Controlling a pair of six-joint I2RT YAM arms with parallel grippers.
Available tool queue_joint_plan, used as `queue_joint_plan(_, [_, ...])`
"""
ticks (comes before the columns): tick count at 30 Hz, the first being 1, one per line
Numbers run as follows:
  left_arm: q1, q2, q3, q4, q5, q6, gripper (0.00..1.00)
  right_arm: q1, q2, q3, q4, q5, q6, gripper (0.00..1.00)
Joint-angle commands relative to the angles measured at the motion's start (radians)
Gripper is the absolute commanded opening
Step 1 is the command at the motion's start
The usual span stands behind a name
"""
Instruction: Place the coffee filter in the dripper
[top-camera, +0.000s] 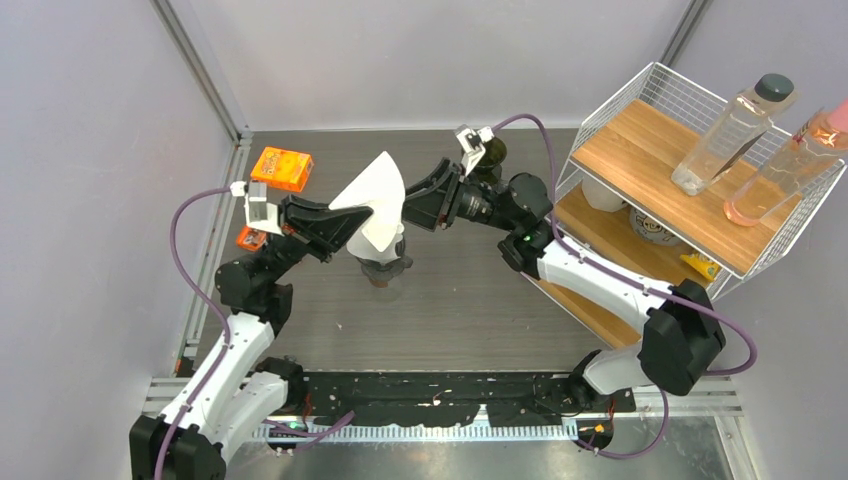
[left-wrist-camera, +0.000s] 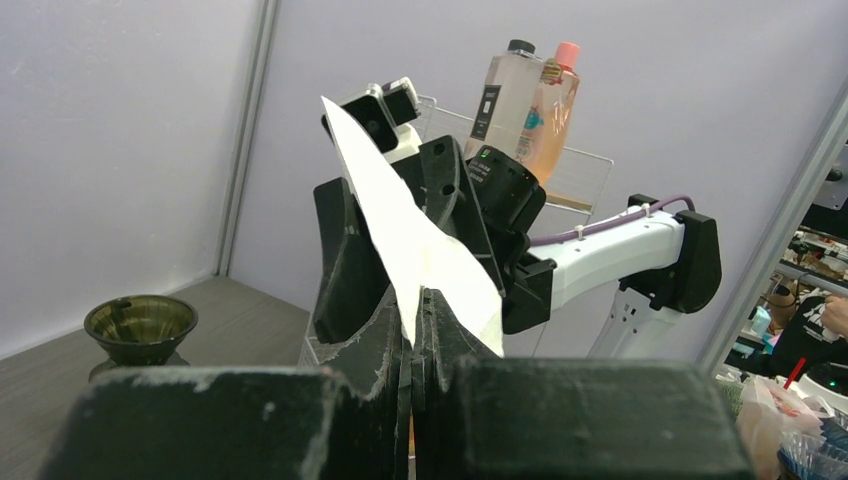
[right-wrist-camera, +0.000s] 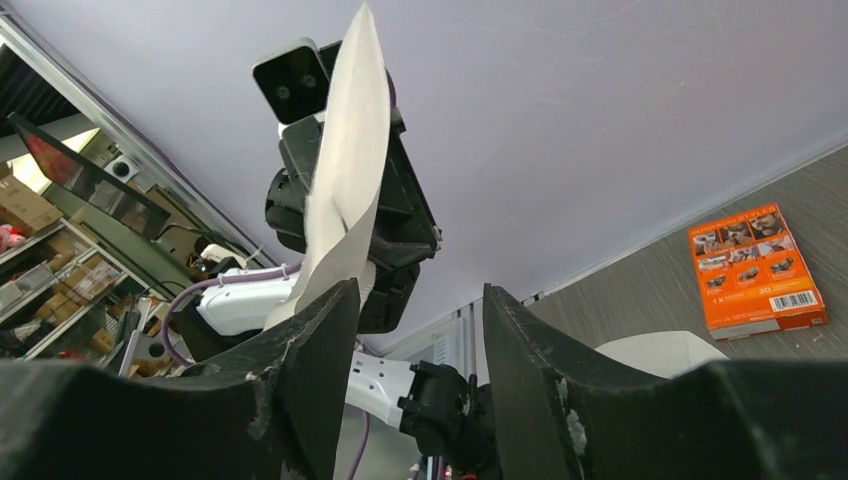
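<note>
Left gripper (left-wrist-camera: 418, 302) fills the foreground of its own wrist view, its two fingers pressed together on the lower edge of the coffee filter (left-wrist-camera: 415, 235) — a white paper cone, flattened, that rises from the pinch with its point tilted up and away. Opposite it, the right gripper (right-wrist-camera: 420, 296) stands with its fingers spread and nothing between them; the paper passes just beside one finger, and whether it touches cannot be told. From above, the filter hangs in the air between the two grippers, directly over a holder of white paper filters on a brownish base, though the paper hides most of it. The dripper, a dark funnel-shaped cup (left-wrist-camera: 140, 322), sits well apart at the far side of the table (top-camera: 470, 310), and an orange box (right-wrist-camera: 757, 266) lies off to the left. The step in hand looks like readying the filter in the air, well away from the dripper — nothing is seated yet. Next, the flattened cone probably needs opening, perhaps with the right gripper taking the free edge, then lowering narrow end first so it settles inside the rim instead of crumpling against it.
</note>
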Motion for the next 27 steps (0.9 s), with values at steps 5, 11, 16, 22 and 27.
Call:
queue_joint_plan(5, [0.003,-0.007,0.001,0.042,0.009,0.011,0.0,0.006,-0.105,-0.043,-0.004,0.025,-0.048,0.57])
queue_joint_plan(11, [0.003,-0.032,-0.005,0.033,0.012,0.02,0.0,0.003,-0.193,-0.073,-0.18,0.171,-0.178,0.59])
queue_joint_plan(16, [0.003,-0.035,-0.005,0.025,0.013,0.022,0.0,0.003,-0.231,-0.079,-0.208,0.164,-0.203,0.6])
queue_joint_plan(22, [0.003,-0.038,-0.005,0.025,0.016,0.021,0.0,0.001,-0.244,-0.077,-0.236,0.159,-0.205,0.6])
queue_joint_plan(27, [0.003,-0.04,-0.002,0.025,0.028,0.018,0.0,0.001,-0.249,-0.053,-0.278,0.202,-0.208,0.6])
